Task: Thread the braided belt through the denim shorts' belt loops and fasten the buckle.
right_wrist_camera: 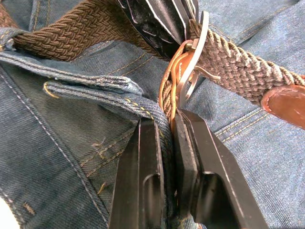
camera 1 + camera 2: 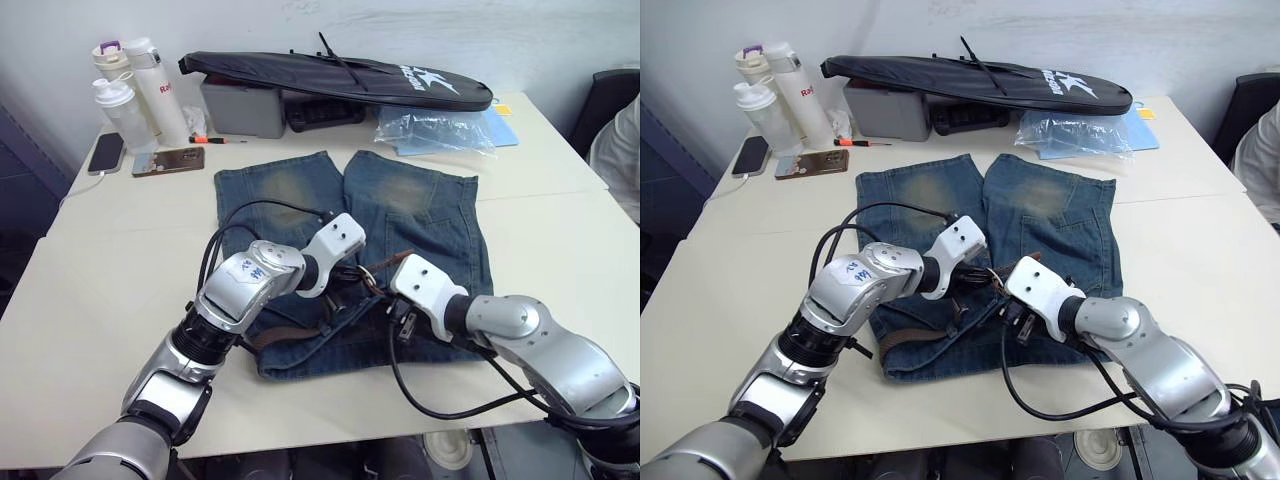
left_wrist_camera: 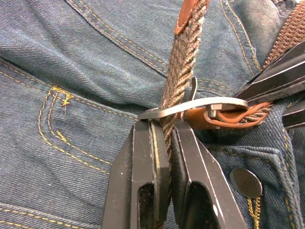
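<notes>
now i'm working the fastening step: the braided belt (image 3: pixel 178 71) is lying along the waistband of the denim shorts (image 2: pixel 420 215), which are spread flat at the table's middle. my left gripper (image 3: pixel 164 143) is pinching the woven strap where it is passing through the buckle (image 3: pixel 190 109). my right gripper (image 1: pixel 164 138) is clamping the tan tab at the buckle's base. the two claws are meeting near the centre of the shorts. i'm judging the prong is not yet seated, so next i'm needing to draw the strap toward twelve o'clock and press the prong into the weave.
</notes>
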You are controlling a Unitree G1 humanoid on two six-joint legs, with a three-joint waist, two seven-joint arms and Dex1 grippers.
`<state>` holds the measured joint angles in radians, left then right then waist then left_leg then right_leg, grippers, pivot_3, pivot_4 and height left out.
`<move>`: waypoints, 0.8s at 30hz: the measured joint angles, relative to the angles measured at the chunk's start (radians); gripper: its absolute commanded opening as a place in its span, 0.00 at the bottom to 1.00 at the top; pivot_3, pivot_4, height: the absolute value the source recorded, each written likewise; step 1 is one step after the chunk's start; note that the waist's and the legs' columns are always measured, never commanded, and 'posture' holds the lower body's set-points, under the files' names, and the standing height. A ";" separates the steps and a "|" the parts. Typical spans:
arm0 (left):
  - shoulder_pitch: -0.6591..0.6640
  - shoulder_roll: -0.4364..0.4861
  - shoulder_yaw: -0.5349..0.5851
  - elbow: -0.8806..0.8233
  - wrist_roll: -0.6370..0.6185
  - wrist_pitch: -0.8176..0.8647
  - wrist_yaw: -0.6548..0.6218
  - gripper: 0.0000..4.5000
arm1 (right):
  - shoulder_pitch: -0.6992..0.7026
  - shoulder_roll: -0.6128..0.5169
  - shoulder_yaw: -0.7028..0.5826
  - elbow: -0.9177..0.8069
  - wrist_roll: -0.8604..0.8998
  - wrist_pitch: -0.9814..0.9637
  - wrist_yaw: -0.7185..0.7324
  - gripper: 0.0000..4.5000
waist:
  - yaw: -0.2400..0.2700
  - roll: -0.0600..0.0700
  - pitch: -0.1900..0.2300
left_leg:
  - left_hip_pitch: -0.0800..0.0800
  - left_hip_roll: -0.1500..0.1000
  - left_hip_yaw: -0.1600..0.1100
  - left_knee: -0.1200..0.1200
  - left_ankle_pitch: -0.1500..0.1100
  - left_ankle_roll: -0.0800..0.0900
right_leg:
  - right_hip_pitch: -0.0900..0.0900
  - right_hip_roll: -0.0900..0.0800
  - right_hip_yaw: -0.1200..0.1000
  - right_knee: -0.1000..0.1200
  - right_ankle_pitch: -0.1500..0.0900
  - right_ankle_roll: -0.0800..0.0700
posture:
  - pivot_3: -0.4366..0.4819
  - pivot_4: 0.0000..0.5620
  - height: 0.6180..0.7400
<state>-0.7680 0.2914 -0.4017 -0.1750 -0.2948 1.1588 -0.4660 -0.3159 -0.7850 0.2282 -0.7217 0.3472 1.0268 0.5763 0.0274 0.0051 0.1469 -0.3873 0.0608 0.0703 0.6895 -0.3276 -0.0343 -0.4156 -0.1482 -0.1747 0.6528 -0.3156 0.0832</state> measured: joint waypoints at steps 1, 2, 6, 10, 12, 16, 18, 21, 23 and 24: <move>0.000 -0.001 0.000 0.000 0.003 -0.004 0.000 0.00 | 0.000 -0.003 -0.013 -0.001 0.018 0.004 0.016 0.49 | 0.000 0.000 0.000 | 0.000 0.000 0.000 0.000 0.000 0.000 | 0.000 0.000 0.000 0.000 0.000 0.000 | 0.48 0.27 0.19; 0.000 -0.005 0.000 0.000 0.006 -0.007 -0.001 0.00 | 0.000 -0.009 -0.043 -0.006 0.046 0.009 0.039 0.64 | 0.001 0.000 0.000 | 0.000 0.000 0.000 0.000 0.000 0.000 | 0.000 0.000 0.000 0.000 0.000 0.000 | 0.48 0.27 0.19; 0.001 0.000 -0.002 0.001 0.009 -0.016 -0.011 0.00 | -0.018 -0.069 -0.185 -0.024 0.137 0.046 0.111 0.98 | 0.002 0.000 0.000 | 0.000 0.000 -0.001 0.000 0.000 0.000 | 0.001 0.000 -0.001 -0.001 0.000 0.000 | 0.48 0.27 0.19; 0.001 0.008 -0.003 0.008 0.014 -0.027 -0.030 0.00 | -0.025 -0.128 -0.355 -0.030 0.263 0.089 0.191 0.98 | 0.003 0.000 0.000 | 0.000 0.000 -0.002 0.000 0.000 0.001 | 0.002 0.000 -0.002 -0.001 0.000 0.000 | 0.48 0.27 0.19; 0.001 0.009 -0.003 0.014 0.017 -0.028 -0.034 0.00 | -0.021 -0.150 -0.388 -0.035 0.282 0.081 0.206 0.98 | 0.004 0.000 0.000 | 0.000 0.000 -0.002 0.000 0.000 0.001 | 0.002 0.000 -0.002 -0.002 0.000 0.000 | 0.48 0.27 0.19; 0.005 0.019 -0.003 0.012 0.017 -0.028 -0.050 0.00 | 0.000 -0.201 -0.413 0.001 0.266 0.062 0.201 0.98 | 0.004 0.000 0.000 | 0.000 0.000 -0.001 0.000 0.000 0.001 | 0.002 0.000 -0.001 -0.002 0.000 0.000 | 0.48 0.27 0.19; 0.011 0.027 -0.003 0.006 0.017 -0.028 -0.057 0.00 | 0.031 -0.221 -0.403 0.023 0.240 0.015 0.213 0.98 | 0.004 0.000 0.000 | 0.000 0.000 -0.001 0.000 0.000 0.001 | 0.002 0.000 -0.001 -0.002 0.000 0.000 | 0.48 0.27 0.21; 0.015 0.032 -0.003 -0.003 0.016 -0.027 -0.064 0.00 | 0.066 -0.233 -0.373 0.045 0.200 -0.068 0.234 0.98 | -0.018 -0.001 0.005 | -0.004 -0.032 -0.033 -0.026 0.018 0.016 | 0.029 -0.040 -0.048 -0.009 -0.004 0.009 | 0.48 0.27 0.23; 0.015 0.036 -0.002 -0.004 0.016 -0.028 -0.067 0.00 | 0.066 -0.233 -0.341 0.057 0.172 -0.121 0.244 0.98 | -0.028 -0.003 0.007 | -0.004 -0.054 -0.061 -0.043 0.038 0.021 | 0.043 -0.066 -0.077 -0.009 -0.010 0.021 | 0.48 0.27 0.23; 0.015 0.041 0.001 -0.006 0.017 -0.027 -0.068 0.00 | 0.057 -0.239 -0.314 0.063 0.149 -0.151 0.249 0.98 | -0.022 -0.001 0.009 | -0.001 -0.055 -0.060 -0.041 0.043 0.015 | 0.039 -0.063 -0.071 -0.007 -0.010 0.024 | 0.48 0.27 0.23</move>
<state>-0.7528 0.3323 -0.4006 -0.1809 -0.2781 1.1313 -0.5344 -0.2591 -1.0235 -0.0856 -0.6587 0.4966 0.8758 0.8253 0.0057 0.0044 0.1564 -0.3879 0.0059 0.0104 0.6485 -0.2847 -0.0192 -0.3768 -0.2111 -0.2453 0.6454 -0.3259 0.1075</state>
